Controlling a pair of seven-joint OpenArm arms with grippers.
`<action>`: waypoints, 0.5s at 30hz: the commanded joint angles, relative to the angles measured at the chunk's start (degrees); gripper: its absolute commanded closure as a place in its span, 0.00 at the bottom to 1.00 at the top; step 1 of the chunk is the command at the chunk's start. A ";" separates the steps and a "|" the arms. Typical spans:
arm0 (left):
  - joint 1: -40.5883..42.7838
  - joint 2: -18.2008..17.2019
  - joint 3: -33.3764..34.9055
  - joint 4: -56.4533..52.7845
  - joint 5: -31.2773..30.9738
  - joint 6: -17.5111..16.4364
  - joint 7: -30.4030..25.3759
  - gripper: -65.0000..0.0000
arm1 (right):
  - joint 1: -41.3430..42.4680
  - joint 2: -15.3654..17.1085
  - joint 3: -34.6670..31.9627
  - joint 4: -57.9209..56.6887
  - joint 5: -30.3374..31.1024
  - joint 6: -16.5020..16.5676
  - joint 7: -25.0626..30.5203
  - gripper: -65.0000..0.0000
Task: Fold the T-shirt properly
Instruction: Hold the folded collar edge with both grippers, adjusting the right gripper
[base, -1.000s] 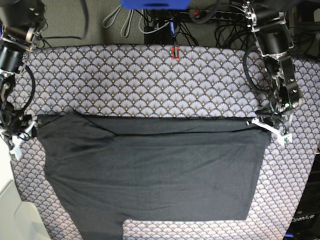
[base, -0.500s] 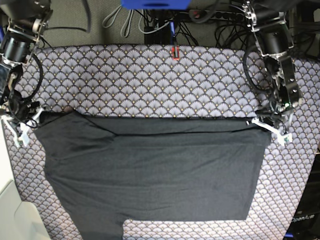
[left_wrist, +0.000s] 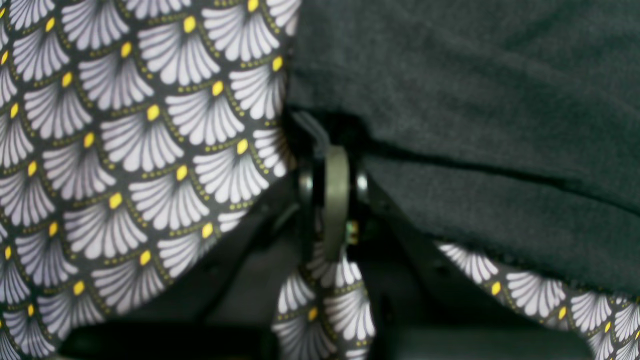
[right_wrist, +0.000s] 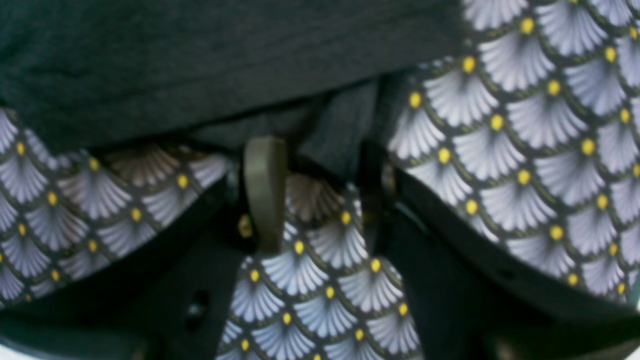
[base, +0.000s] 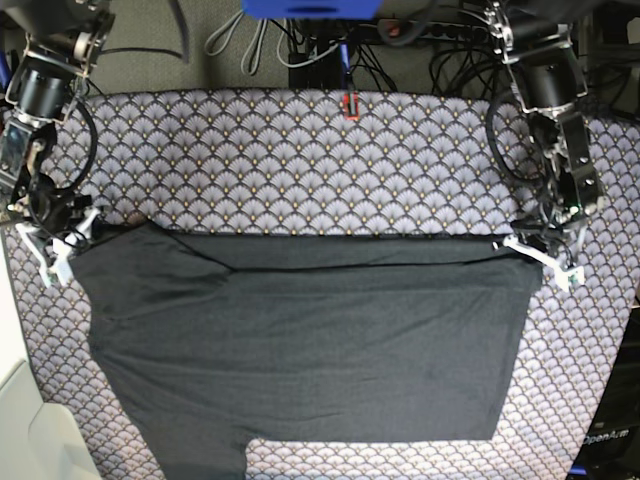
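Note:
The dark charcoal T-shirt (base: 300, 340) lies flat across the front half of the table, folded over along its far edge, with one sleeve hanging off the front. No print shows. My left gripper (base: 541, 257) sits at the shirt's far right corner. In the left wrist view, the left gripper (left_wrist: 336, 150) is shut on the edge of the T-shirt (left_wrist: 475, 100). My right gripper (base: 52, 247) is at the shirt's far left corner. In the right wrist view, the right gripper (right_wrist: 320, 147) has its fingers apart, with a strip of the T-shirt (right_wrist: 200, 60) lying between the tips.
The table is covered by a fan-patterned cloth (base: 300, 160). A small red object (base: 349, 104) sits at the table's back edge. Cables (base: 240, 40) and a power strip lie behind the table. A white surface (base: 20, 420) is at the front left.
My right gripper has moved toward the back of the table and slightly inward, and the shirt's left corner has bunched a little. The left gripper has not moved.

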 joint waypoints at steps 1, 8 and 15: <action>-1.27 -0.78 -0.17 1.25 0.00 -0.03 -0.81 0.99 | 1.33 0.98 0.21 1.02 0.54 0.17 1.01 0.61; -1.27 -0.78 -0.17 1.25 0.00 -0.03 -0.81 0.99 | 1.24 1.07 0.21 0.93 0.45 0.17 3.91 0.61; -1.36 -0.78 -0.17 1.25 0.00 0.06 -0.81 0.99 | 1.15 1.07 0.21 0.93 0.37 0.17 4.18 0.61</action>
